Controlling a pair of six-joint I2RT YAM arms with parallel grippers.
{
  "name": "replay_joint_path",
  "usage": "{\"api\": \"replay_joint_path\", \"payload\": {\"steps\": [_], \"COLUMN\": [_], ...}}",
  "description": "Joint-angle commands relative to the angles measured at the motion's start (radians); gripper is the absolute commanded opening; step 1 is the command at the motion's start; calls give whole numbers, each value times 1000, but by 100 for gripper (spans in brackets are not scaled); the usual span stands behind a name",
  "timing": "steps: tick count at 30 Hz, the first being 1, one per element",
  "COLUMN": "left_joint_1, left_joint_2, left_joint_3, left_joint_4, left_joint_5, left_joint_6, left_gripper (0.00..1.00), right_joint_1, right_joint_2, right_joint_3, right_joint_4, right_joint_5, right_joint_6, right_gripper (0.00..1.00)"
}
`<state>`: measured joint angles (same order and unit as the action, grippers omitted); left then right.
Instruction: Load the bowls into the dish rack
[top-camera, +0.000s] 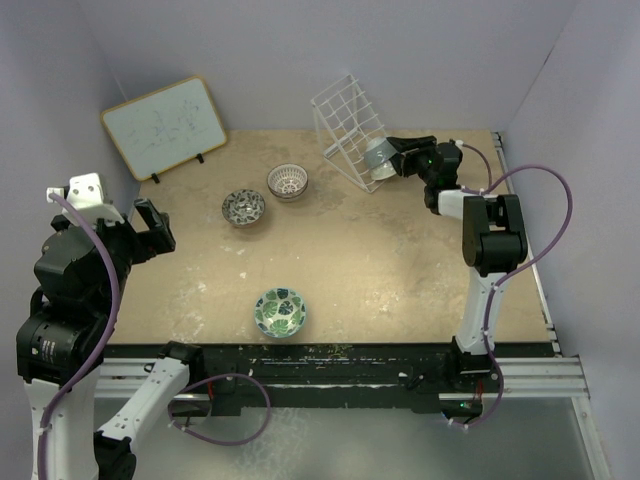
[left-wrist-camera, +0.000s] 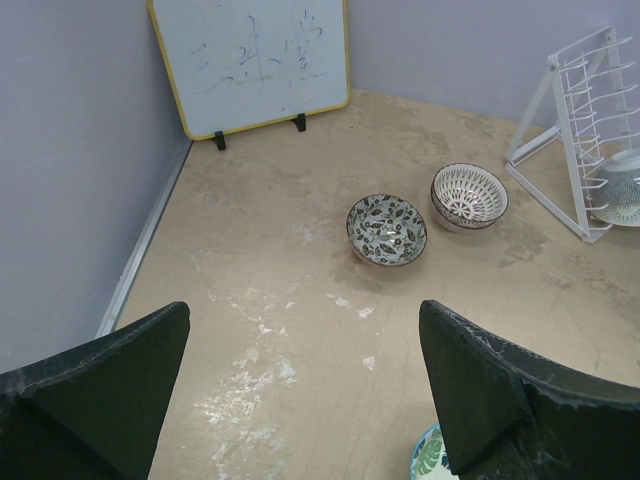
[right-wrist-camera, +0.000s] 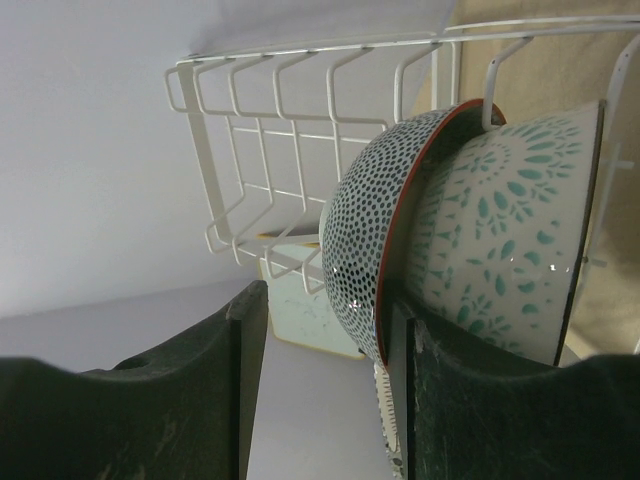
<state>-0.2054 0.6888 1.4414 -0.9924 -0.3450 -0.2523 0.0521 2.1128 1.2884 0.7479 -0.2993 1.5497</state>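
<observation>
Speckled bowl (right-wrist-camera: 355, 230) racked, overhead view's upper right.
Right gripper (right-wrist-camera: 328, 295) stands parted about its rim (gap on one side), likely releasing; wires and the green-white bowl (right-wrist-camera: 500, 230) prop it in the dish rack (top-camera: 345, 125). Left gripper (left-wrist-camera: 303, 312) agape, empty.

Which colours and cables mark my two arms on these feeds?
Both arms match: the left arm and right arm have chunky black joint housings and white links. A purple cable loops along each. The jaws are black, broad and wedge-shaped, scuffed pale at edges.
</observation>
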Motion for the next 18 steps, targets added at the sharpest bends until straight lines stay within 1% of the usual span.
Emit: {"api": "replay_joint_path", "payload": {"steps": [1,13,18], "left_joint_1": [-5,-5,-5], "left_joint_2": [-9,-23,-29], "left_joint_3": [0,8,6], "left_joint_4": [35,26,23], "left_joint_5": [-5,-11,-9], "left_joint_6": [14,10,8], "left_gripper": [99,99,99], "right_joint_1": [3,-4,-13], "right_joint_2": [-42,-112,-126], "right_joint_3": [37,41,32], "right_joint_4": [-114,-194,-188], "right_joint_5": [23,42,32], "right_joint_6": [-37,-71,-79], "right_gripper": [54,55,55]}}
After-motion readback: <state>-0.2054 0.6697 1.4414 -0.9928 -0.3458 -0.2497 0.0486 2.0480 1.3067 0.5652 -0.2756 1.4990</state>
